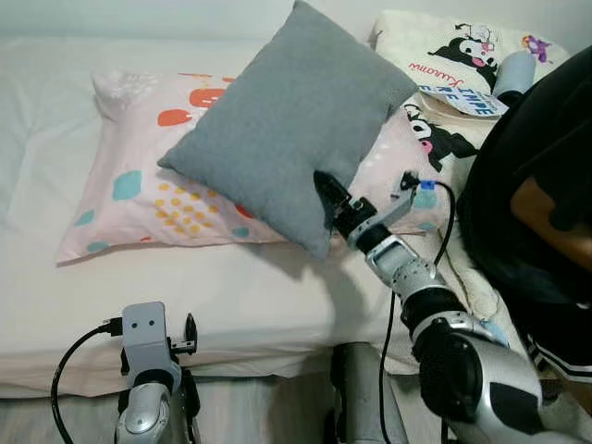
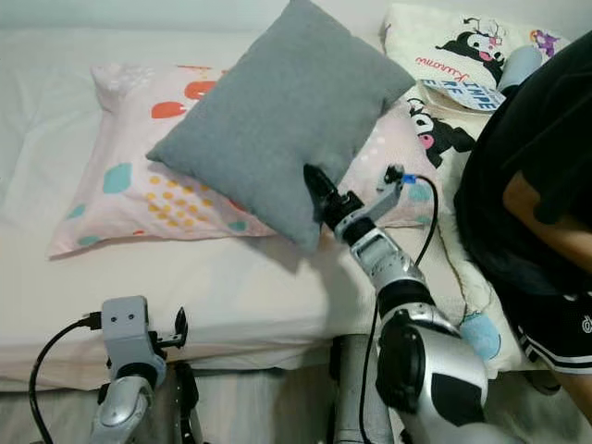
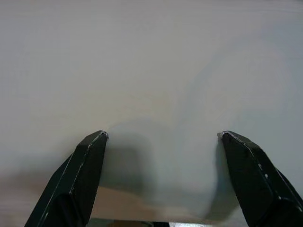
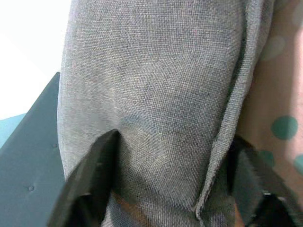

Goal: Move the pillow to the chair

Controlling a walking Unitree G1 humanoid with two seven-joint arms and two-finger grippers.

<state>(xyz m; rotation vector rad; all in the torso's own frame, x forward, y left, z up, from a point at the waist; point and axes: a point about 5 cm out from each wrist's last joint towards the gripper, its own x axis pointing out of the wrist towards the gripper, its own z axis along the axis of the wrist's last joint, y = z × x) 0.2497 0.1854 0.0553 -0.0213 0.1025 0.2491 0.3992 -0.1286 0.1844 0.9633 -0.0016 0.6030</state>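
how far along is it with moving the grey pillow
Early. Done: the right gripper has reached the grey pillow, fingers either side of its lower corner. In hand: the grasp; the pillow is tilted up against the patterned pillow on the bed. Left: lifting and carrying it to the chair. The left gripper is open, idle.

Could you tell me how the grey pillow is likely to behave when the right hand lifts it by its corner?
The grey pillow looks soft and plump, so it will probably sag and swing from the right hand rather than stay flat. Its woven fabric looks grippy, so slipping seems unlikely. It leans on the patterned pillow, which it may drag a little.
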